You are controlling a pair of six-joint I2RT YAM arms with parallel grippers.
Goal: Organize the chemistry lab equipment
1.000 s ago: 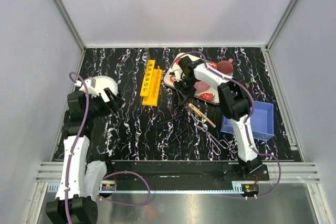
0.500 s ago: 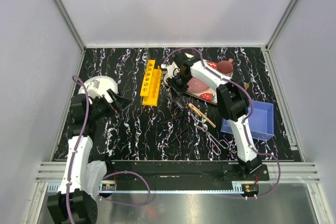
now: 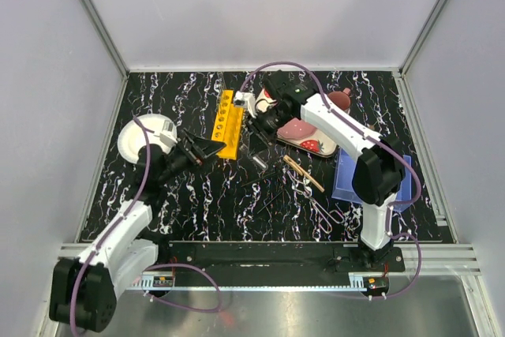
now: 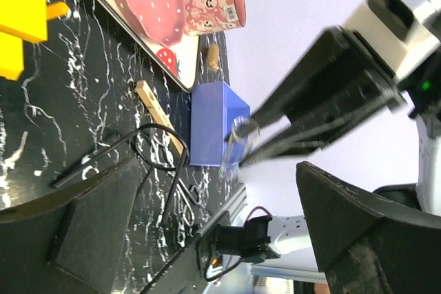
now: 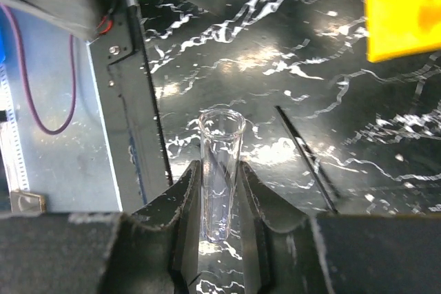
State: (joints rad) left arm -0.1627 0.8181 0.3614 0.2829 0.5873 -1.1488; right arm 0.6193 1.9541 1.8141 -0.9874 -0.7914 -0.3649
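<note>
My right gripper [image 5: 220, 178] is shut on a clear glass tube [image 5: 220, 163], open end pointing away from the wrist. It hangs above the table just right of the yellow holed rack [image 3: 227, 124], at the tray's left edge. My left gripper [image 3: 203, 147] is open and empty, just left of the rack's near end, pointing at the right gripper. The left wrist view shows the held tube [image 4: 238, 144]. The tan wooden clamp [image 3: 304, 173], silvery forceps [image 3: 320, 211] and thin black rods [image 3: 267, 189] lie on the table right of centre.
The strawberry-print tray [image 3: 314, 144] and pink cup [image 3: 339, 100] stand at the back right. A blue bin [image 3: 347, 183] is at the right, partly behind the right arm. A white bowl [image 3: 142, 136] is at the left. The front rail [image 5: 134, 101] runs along the near edge.
My left gripper has swung from the white bowl right toward the rack. My right gripper has lifted from the table by the tray's edge and moved slightly left to beside the rack, tube in its jaws.
</note>
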